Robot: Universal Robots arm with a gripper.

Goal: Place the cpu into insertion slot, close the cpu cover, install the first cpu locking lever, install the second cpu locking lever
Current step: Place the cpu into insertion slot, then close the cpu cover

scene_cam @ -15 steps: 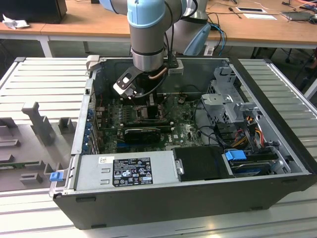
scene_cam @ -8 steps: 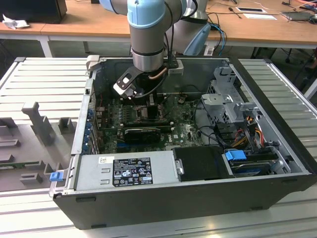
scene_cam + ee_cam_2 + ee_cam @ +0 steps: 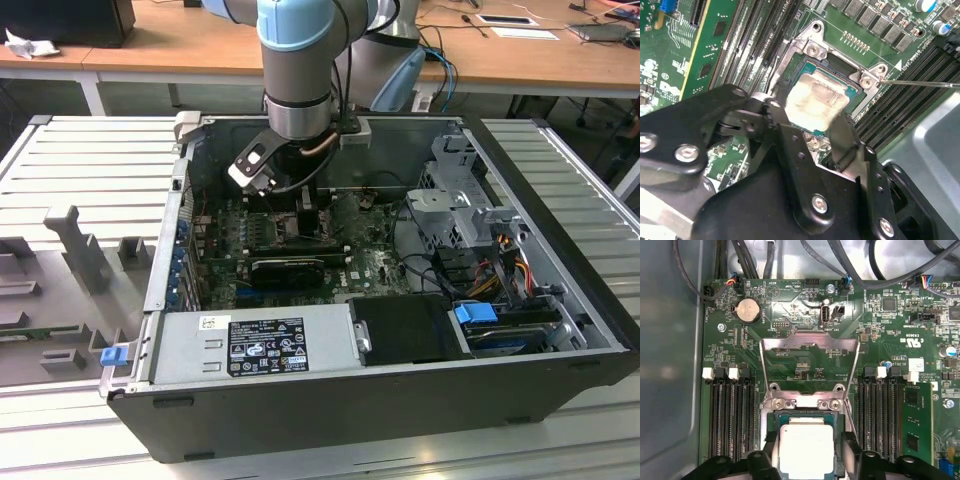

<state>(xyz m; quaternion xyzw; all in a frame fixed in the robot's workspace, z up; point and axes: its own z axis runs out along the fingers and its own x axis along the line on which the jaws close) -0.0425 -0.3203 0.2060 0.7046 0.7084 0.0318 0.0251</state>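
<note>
My gripper (image 3: 808, 117) is open around the cpu (image 3: 815, 100), low in the slot (image 3: 837, 64). The cover (image 3: 810, 344) stands open. In the exterior view this is at 1 o'clock from the power supply (image 3: 250, 345).

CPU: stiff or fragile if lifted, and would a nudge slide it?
The cpu looks rigid, a flat metal lid on thin green board, and probably light for its footprint. The smeared lid may be slippery. Seated in the insertion slot, a sideways nudge likely won't slide it.
</note>
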